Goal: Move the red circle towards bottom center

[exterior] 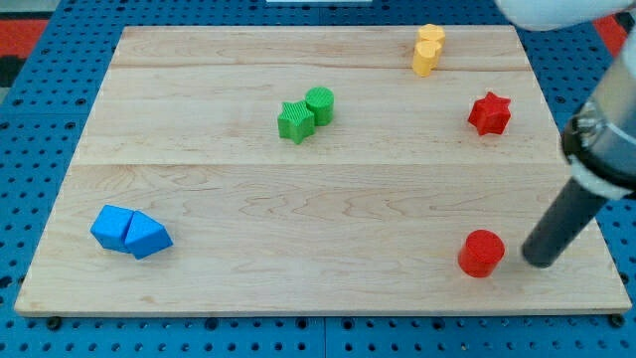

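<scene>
Red circle (481, 253) near the table's (298, 268) bottom right corner, my tip (538, 261) just to its right, apart from it, grasping nothing, red star (490, 113) by the right edge

A pale wooden board (298, 199), built from several planks with lengthwise seams, is lying flat and filling most of the view. A blue perforated panel (40, 119) with regular rows of holes is showing around all its edges. Red patches (20, 35) are appearing at both top corners. Even, soft lighting is casting faint shadows.
</scene>
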Available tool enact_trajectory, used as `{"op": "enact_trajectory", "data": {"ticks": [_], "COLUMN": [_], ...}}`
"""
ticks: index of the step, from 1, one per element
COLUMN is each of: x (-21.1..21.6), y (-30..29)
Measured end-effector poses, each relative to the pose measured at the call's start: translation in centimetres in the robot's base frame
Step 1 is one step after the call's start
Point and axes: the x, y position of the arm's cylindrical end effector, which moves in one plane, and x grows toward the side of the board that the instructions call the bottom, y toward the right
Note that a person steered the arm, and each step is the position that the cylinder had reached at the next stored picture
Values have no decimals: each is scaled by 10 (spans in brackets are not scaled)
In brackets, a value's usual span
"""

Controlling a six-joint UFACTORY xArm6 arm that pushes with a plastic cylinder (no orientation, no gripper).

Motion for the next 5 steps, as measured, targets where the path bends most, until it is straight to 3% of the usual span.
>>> {"op": "enact_trajectory", "data": {"ticks": [2, 5], "x": [2, -3], "y": [-47, -45]}}
